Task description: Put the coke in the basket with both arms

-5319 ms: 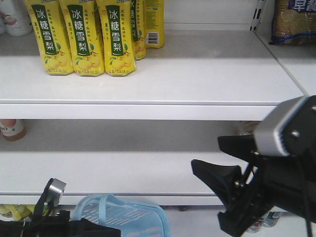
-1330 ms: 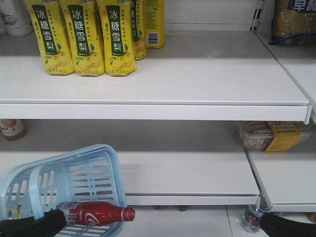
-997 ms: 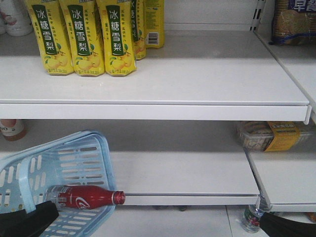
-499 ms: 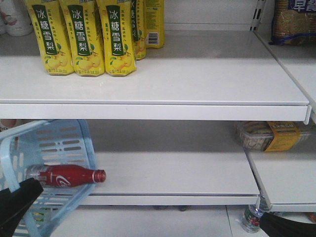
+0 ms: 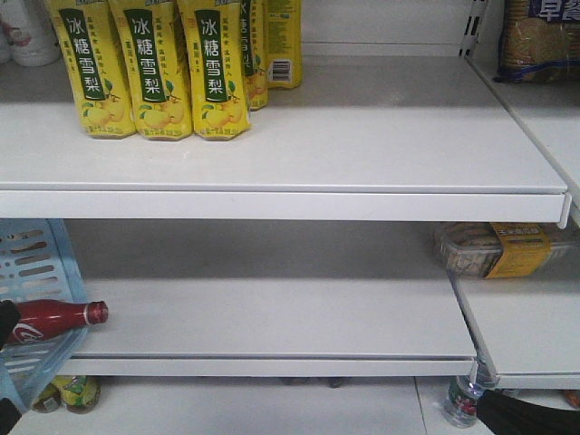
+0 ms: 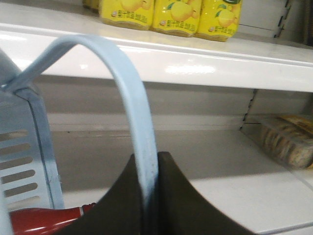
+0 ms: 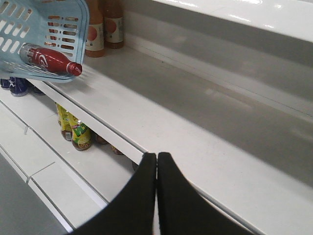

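Note:
The light blue basket hangs tilted at the far left of the front view, mostly cut off by the frame edge. The red coke lies on its side inside it, its cap poking past the rim. My left gripper is shut on the basket's hoop handle, with the coke just below left of it. Low over the lower shelf, my right gripper is shut and holds nothing. The basket and coke lie far to its upper left.
Yellow pear-drink bottles stand on the upper shelf. A wrapped food pack lies on the lower shelf at right. Orange-labelled bottles stand behind the basket. More bottles sit under the lower shelf.
The basket with the coke inside has swung up and to the left, now mostly out of the front view. The right arm has stayed low at the bottom right.

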Robot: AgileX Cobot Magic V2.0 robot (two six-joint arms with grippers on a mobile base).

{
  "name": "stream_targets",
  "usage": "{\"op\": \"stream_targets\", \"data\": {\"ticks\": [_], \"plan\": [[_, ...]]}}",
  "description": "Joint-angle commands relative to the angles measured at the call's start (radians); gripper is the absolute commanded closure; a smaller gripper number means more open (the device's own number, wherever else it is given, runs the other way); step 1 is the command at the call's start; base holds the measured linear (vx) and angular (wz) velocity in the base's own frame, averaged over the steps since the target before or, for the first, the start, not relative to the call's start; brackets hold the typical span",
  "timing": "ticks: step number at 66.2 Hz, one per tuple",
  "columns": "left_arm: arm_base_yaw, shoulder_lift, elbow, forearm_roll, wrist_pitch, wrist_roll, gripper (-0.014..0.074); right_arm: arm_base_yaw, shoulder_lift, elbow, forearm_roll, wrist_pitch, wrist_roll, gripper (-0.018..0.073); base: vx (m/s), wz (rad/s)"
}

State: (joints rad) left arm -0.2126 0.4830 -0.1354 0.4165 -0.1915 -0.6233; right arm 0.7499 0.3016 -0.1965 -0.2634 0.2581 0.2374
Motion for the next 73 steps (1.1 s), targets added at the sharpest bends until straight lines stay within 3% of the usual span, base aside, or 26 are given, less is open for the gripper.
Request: {"op": "stream_targets", "data": {"ticks": [1, 9, 20, 41, 52, 65, 73], "plan": [[-0.003, -0.003, -0.044, -0.129, -0.136, 0.214, 0.0603, -0.003, 0.013, -0.027, -0.014, -0.068, -0.008, 0.0568, 0.00, 0.00], [-0.003, -0.003, -0.044, -0.275, -0.127, 0.389, 0.0603, -0.003, 0.013, -0.027, -0.014, -0.068, -0.008, 0.0568, 0.00, 0.00], [0.001, -0.005, -0.044, -0.346, -0.100, 0.530, 0.0603, -0.003, 0.013, -0.027, -0.014, -0.068, -0.008, 0.0568, 0.00, 0.00], [0.071, -0.155, -0.039, -0.353, 0.022, 0.542, 0.0603, -0.003, 0.013, -0.027, -0.014, -0.068, -0.008, 0.0568, 0.00, 0.00], [0.099, -0.223, 0.027, -0.363, -0.024, 0.544, 0.0603, -0.003, 0.013, -0.027, -0.014, -0.068, -0.008, 0.0568, 0.00, 0.00], [0.140, -0.281, 0.073, -0.359, -0.030, 0.494, 0.0603, -0.003, 0.013, -0.027, -0.014, -0.068, -0.008, 0.0568, 0.00, 0.00], [0.136, -0.281, 0.073, -0.332, -0.026, 0.494, 0.0603, -0.003, 0.013, -0.027, -0.014, -0.068, -0.008, 0.0568, 0.00, 0.00]]}}
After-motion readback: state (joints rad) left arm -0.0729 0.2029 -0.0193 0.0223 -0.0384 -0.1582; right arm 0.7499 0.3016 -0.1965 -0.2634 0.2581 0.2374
